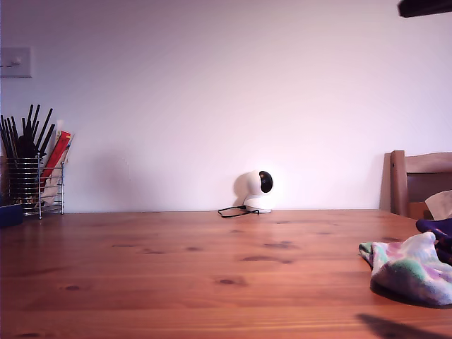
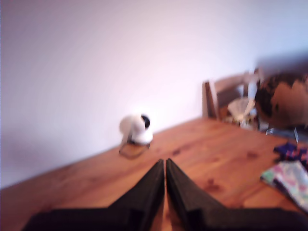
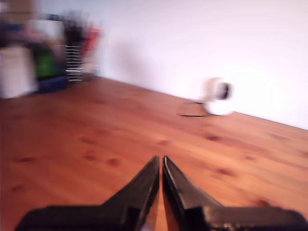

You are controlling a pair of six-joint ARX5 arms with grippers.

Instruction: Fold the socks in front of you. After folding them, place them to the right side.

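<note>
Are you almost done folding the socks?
Pretty much! The pastel tie-dye sock lies bunched at the exterior view's right with the dark navy sock behind it, so putting them aside looks done. My first gripper and my second gripper are shut and empty. I can't tell how neat the folds are.

A: Count, socks?
B: Two: one pastel tie-dye sock (image 1: 409, 270), one navy sock (image 1: 439, 229) behind it.
A: Rest?
B: One white camera (image 1: 258, 191), one wire utensil caddy (image 1: 35, 185), one wooden chair (image 1: 420, 182), one desk (image 1: 176, 282).
</note>
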